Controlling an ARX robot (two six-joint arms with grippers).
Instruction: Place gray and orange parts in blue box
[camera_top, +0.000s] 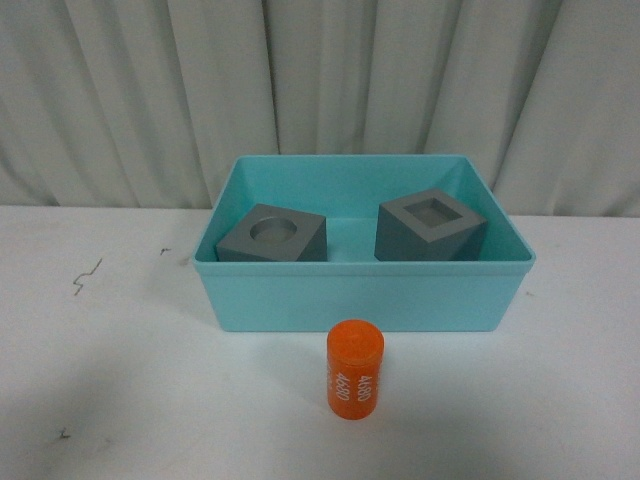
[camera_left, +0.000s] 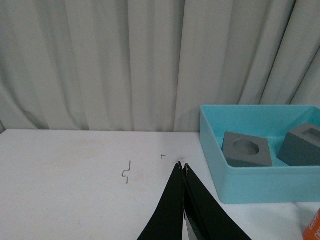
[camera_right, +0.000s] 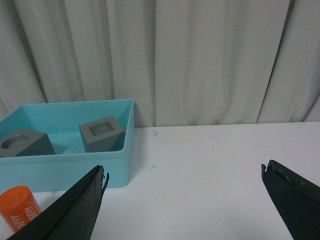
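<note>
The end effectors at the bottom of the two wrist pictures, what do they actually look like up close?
Both are plain black. The left end effector shows two long, flat blades that narrow to thin tips, with a sliver of red between them lower down. The right end effector shows two broad, dark wedge-shaped fingers with slightly rough, notched tips. No cables, markings or labels are visible, and the front view shows neither arm.

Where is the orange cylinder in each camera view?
Front view: orange cylinder stands on the table, outside and in front of the blue box.
Left wrist view: only a sliver at the picture's edge.
Right wrist view: partly visible beside the gripper finger.
Shared landmark: the blue box.
</note>
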